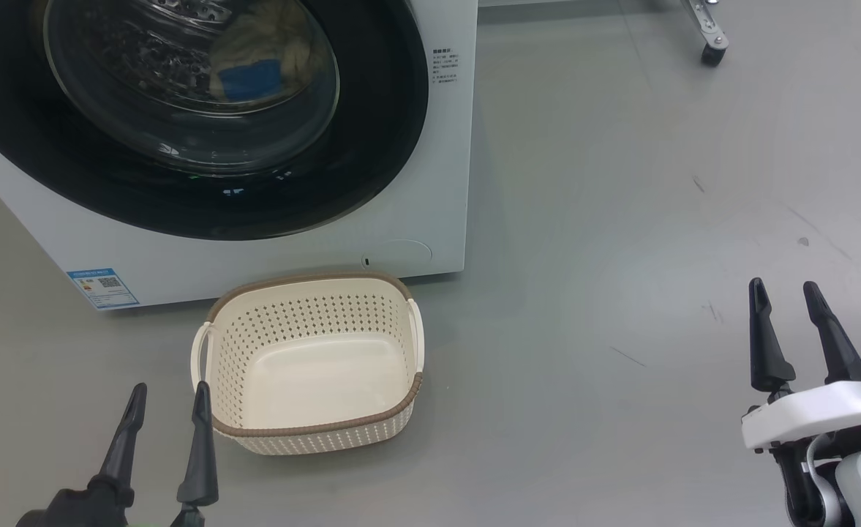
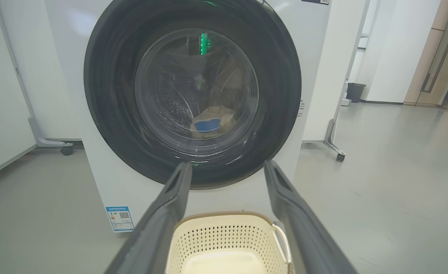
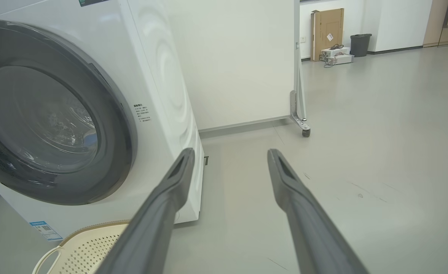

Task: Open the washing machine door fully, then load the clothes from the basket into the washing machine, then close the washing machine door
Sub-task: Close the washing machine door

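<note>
The washing machine stands on the floor with its door flat against the front, shut. Through the glass I see the clothes, pale yellow with a blue piece, lying in the drum. The cream basket sits in front of the machine with nothing in it. My left gripper hangs open just left of the basket's near corner. My right gripper is open over bare floor, far to the basket's right.
A blue label marks the machine's lower left corner. A wheeled partition foot stands behind to the right. A dark bin and cardboard box sit far back by the wall. Grey floor stretches to the right.
</note>
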Robot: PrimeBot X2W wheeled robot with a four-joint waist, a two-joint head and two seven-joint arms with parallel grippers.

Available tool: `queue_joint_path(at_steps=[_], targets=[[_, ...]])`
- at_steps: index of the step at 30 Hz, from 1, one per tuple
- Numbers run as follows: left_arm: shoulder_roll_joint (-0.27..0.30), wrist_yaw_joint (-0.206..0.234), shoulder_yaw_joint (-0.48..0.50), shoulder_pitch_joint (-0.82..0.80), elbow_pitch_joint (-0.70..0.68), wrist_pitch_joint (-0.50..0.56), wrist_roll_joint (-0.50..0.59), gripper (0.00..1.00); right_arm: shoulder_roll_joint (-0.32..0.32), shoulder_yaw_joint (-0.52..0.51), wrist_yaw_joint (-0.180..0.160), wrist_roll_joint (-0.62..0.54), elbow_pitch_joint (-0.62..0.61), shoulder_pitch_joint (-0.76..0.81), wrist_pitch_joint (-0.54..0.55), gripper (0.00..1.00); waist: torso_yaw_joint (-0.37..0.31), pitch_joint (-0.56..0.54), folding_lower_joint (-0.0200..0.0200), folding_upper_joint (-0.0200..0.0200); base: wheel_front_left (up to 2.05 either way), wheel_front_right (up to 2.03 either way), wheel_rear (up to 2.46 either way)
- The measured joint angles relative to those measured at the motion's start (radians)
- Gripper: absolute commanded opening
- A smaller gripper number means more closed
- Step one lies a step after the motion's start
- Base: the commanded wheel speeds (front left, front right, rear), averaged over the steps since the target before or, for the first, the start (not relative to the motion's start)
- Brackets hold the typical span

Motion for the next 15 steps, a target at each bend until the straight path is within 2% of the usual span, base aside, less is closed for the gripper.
queue_joint_path(at_steps=[8,15], targets=[[0.0,0.012,0.019,0.036,0.0,0.0,0.013,1.0,0.022,-0.007,-0.016,-0.037,-0.04,0.068,0.0,1.0,0.006,-0.039,0.0,0.0,0.0,0.0,0.0],[-0.001,0.013,0.021,0.056,-0.003,0.0,0.03,1.0,0.035,-0.009,-0.018,-0.061,-0.072,0.103,0.0,1.0,0.018,-0.056,0.0,0.0,0.0,0.0,0.0]])
